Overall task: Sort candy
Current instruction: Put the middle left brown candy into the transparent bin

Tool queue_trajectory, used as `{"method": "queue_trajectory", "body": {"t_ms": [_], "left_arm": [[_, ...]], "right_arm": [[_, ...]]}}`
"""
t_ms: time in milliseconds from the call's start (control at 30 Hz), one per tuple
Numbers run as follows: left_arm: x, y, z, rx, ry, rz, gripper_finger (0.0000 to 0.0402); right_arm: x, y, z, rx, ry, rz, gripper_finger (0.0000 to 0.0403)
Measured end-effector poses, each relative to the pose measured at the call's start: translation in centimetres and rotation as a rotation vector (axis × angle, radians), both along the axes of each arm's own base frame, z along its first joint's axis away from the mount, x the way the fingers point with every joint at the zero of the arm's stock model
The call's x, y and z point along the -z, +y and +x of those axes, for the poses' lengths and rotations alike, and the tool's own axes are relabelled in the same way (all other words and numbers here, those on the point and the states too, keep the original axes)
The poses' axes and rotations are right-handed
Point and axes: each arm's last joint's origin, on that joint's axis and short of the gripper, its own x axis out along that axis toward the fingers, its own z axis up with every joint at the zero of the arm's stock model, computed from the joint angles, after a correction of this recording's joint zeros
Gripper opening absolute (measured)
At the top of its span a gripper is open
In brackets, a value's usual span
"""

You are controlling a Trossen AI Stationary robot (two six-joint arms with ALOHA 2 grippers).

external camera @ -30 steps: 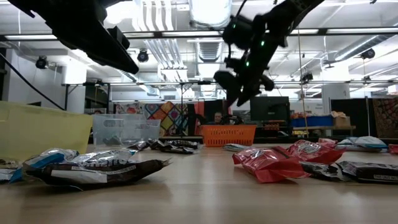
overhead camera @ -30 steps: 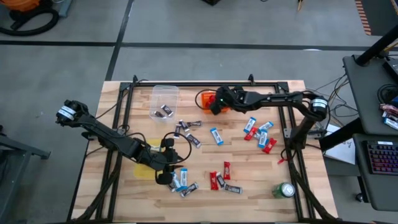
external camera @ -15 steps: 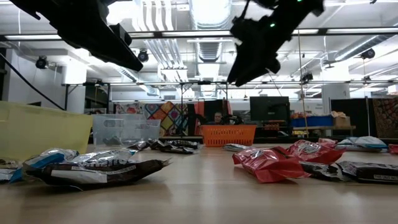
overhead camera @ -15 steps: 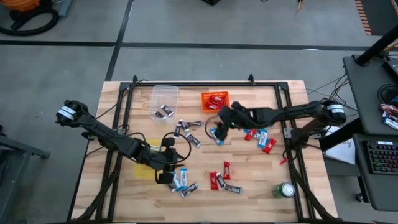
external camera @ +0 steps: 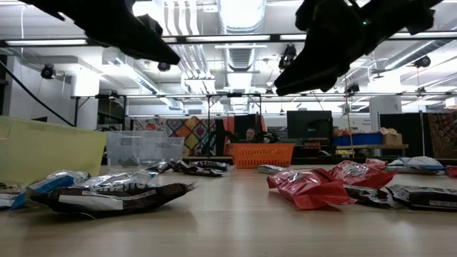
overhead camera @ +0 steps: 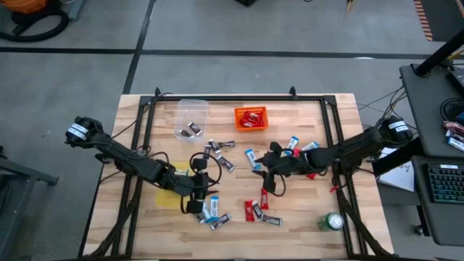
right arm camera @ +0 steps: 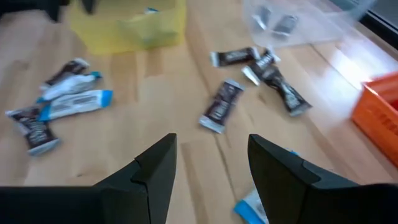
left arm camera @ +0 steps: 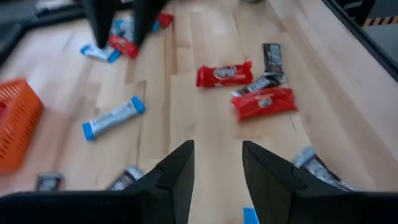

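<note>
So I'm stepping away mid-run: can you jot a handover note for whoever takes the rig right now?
Left pincer: open, empty, hovering over the candy near the yellow bin.
Right pincer: open, empty, above mid-table beside a blue bar.
Done: red bars lie in the orange bin; dark bars lie in the clear bin.
Left: loose candy in all three colours still covers the table: a dark group near the middle, red bars at the front, blue and red ones on the right. The can is not candy.
</note>
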Motion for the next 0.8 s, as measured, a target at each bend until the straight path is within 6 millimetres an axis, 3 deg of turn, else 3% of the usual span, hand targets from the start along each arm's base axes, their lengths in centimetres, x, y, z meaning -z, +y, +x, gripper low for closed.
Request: {"method": "queue_trajectory", "body": {"t_ms": [200, 367, 633, 800], "left_arm": [[-0.1, 1.0, 0.6, 0.110, 0.000, 0.081, 0.0118], [0.0, 3.2, 1.4, 0.183, 0.021, 0.067, 0.0118], [0.4, 7.0, 1.9, 0.132, 0.079, 0.150, 0.0122], [0.7, 8.7, 1.8, 0.106, 0.133, 0.195, 0.0149]], "right_arm": [[0.1, 0.8, -0.2, -0.075, -0.061, -0.064, 0.0178], [0.0, 0.8, -0.1, -0.078, -0.081, -0.067, 0.0178], [0.0, 0.8, -0.1, -0.073, -0.078, -0.060, 0.0176], [0.1, 0.8, -0.1, -0.065, -0.078, -0.044, 0.0176]]}}
